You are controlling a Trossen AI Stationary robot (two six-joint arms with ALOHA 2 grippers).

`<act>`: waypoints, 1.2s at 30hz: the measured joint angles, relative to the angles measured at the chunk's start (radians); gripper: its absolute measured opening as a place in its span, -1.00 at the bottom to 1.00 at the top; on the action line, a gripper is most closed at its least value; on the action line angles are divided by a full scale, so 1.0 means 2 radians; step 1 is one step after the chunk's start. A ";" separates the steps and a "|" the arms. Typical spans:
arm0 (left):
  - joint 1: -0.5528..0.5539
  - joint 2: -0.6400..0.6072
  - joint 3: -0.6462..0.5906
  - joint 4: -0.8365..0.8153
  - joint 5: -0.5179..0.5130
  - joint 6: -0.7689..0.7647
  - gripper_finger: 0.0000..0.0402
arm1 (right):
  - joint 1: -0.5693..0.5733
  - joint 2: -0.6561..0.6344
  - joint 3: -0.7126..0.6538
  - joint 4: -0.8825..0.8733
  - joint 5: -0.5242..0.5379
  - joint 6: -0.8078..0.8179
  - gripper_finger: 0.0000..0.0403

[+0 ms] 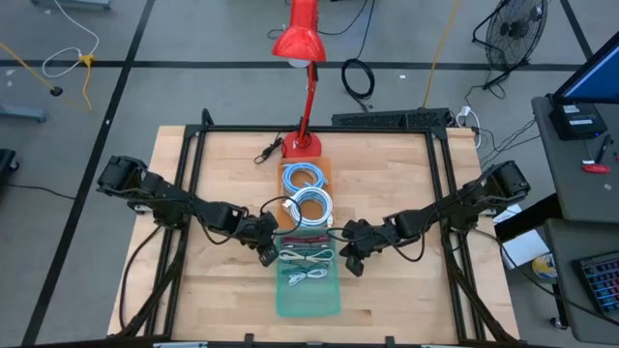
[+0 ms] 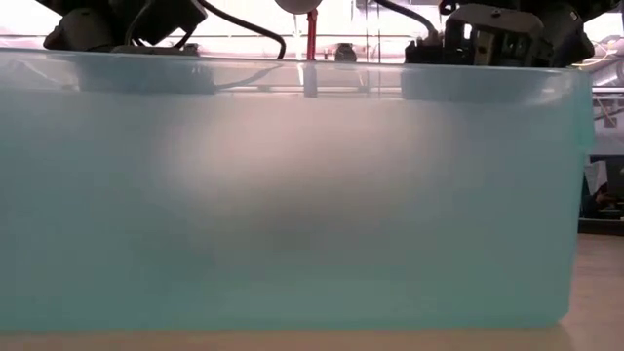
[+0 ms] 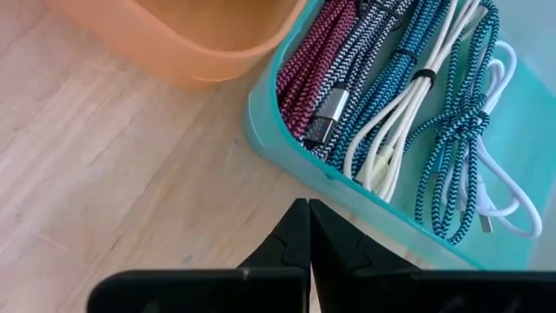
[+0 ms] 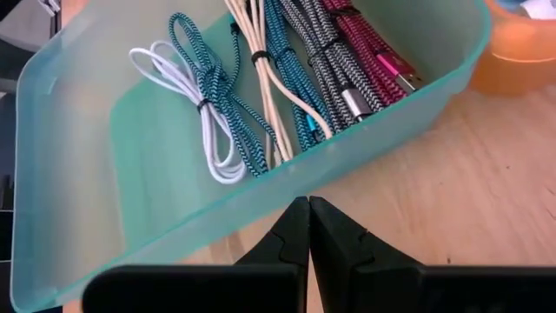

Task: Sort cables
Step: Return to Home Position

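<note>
- The blue bin [image 1: 309,302] is sitting at the middle of the desk's [image 1: 406,300] near edge, and its frosted wall is filling the low view.
- Short cable bundles are lying side by side in the bin's far half: a white cable [image 4: 221,130], teal braided bundles [image 4: 213,96], a beige cable [image 4: 269,87], a grey braided cable [image 4: 326,69] and a magenta braided cable [image 4: 373,43].
- The left gripper [image 1: 266,253] is hovering over bare wood just beside the bin's far left corner. Its fingers [image 3: 282,248] are pressing tip to tip and gripping nothing.
- The right gripper [image 1: 350,259] is hovering just beside the bin's right wall. Its fingers [image 4: 282,243] are likewise meeting at the tips with nothing between them.
- The orange bin [image 1: 324,172] is standing just behind the blue one, toward the desk's centre, and two light-blue coils [image 1: 302,177] are resting inside it.
- The red lamp [image 1: 302,143] is standing at the middle of the far edge, its head leaning out past the desk.
- On the floor beyond, a black cable loop [image 1: 358,77] is lying and a fan [image 1: 513,34] is standing.
</note>
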 joint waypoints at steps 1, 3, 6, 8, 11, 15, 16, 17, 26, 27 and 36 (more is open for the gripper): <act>0.000 0.000 0.000 -0.001 0.000 0.000 -1.00 | 0.000 0.000 0.000 -0.001 0.000 0.001 -1.00; 0.000 0.000 0.000 -0.005 0.000 0.000 -1.00 | 0.000 0.000 0.000 -0.009 0.000 0.006 -1.00; 0.000 0.000 0.000 -0.021 -0.001 0.002 -1.00 | 0.000 0.000 0.000 -0.032 0.002 0.014 -1.00; 0.000 -0.005 0.000 -0.051 -0.012 0.002 -1.00 | 0.000 0.000 0.000 -0.050 0.013 0.027 -1.00; 0.011 -0.019 0.000 -0.077 -0.022 0.010 -1.00 | 0.000 0.000 0.000 -0.064 0.027 0.035 -1.00; 0.037 -0.062 0.000 -0.099 -0.033 0.028 -1.00 | -0.011 -0.008 0.000 -0.051 0.016 0.013 -1.00; 0.044 -0.077 0.000 -0.107 -0.039 0.032 -1.00 | -0.018 -0.013 0.000 -0.049 0.009 0.006 -1.00; 0.052 -0.094 0.000 -0.113 -0.044 0.037 -1.00 | -0.026 -0.020 0.001 -0.048 0.007 -0.002 -1.00; 0.109 -0.248 0.000 -0.110 -0.094 0.063 -1.00 | -0.120 -0.168 -0.050 0.156 -0.003 -0.149 -1.00; 0.112 -0.260 0.000 -0.109 -0.097 0.063 -1.00 | -0.132 -0.188 -0.079 0.211 -0.003 -0.149 -1.00; 0.117 -0.293 0.000 -0.128 -0.109 0.059 -1.00 | -0.158 -0.331 -0.301 0.374 -0.002 -0.082 -1.00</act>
